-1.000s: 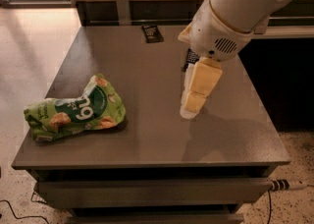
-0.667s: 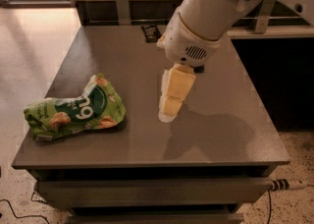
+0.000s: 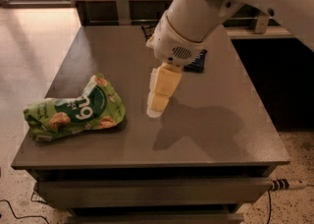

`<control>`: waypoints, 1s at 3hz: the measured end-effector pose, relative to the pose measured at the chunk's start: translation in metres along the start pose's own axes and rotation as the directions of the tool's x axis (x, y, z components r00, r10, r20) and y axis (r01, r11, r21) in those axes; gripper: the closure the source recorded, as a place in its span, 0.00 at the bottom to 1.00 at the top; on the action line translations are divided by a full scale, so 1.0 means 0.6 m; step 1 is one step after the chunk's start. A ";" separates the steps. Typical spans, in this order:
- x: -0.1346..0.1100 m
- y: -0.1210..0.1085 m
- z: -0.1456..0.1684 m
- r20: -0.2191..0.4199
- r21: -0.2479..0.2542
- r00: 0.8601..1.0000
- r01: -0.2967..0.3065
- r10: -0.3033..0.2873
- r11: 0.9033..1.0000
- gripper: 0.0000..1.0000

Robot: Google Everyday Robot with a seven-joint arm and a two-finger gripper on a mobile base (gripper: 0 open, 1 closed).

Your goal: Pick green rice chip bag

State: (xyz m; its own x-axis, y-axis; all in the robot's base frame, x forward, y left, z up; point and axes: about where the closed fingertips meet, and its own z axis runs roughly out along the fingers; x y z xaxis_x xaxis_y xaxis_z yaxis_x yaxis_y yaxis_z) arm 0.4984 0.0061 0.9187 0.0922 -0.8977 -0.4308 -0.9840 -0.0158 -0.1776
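The green rice chip bag [image 3: 73,110] lies flat near the front left corner of the grey table [image 3: 216,129]. It is light green with a dark green round patch, white lettering and pictured tan rice cakes. My gripper [image 3: 158,105] hangs from the white arm above the table's middle, a short way to the right of the bag and not touching it. Its cream-coloured fingers [image 3: 162,88] point down toward the tabletop. Nothing is held in it.
A small dark wrapped bar [image 3: 197,62] lies behind the gripper, partly hidden by the arm. Another dark packet [image 3: 148,30] shows at the table's back edge. A drawer front runs under the table's front edge. Tiled floor lies to the left.
The arm and gripper have moved left across the table, closer to the bag. The bag has not moved.
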 end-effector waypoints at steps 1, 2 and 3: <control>-0.018 -0.016 0.026 0.031 -0.022 0.999 0.030 -0.030 0.999 0.00; -0.059 -0.045 0.080 0.091 -0.071 0.991 0.106 -0.099 0.992 0.00; -0.100 -0.059 0.135 0.159 -0.124 0.974 0.184 -0.163 0.975 0.00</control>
State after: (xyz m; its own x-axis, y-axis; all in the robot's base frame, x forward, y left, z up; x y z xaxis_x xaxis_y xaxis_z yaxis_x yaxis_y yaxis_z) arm 0.5398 0.0963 0.8793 0.2748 -0.8013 -0.5314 -0.9614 -0.2353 -0.1423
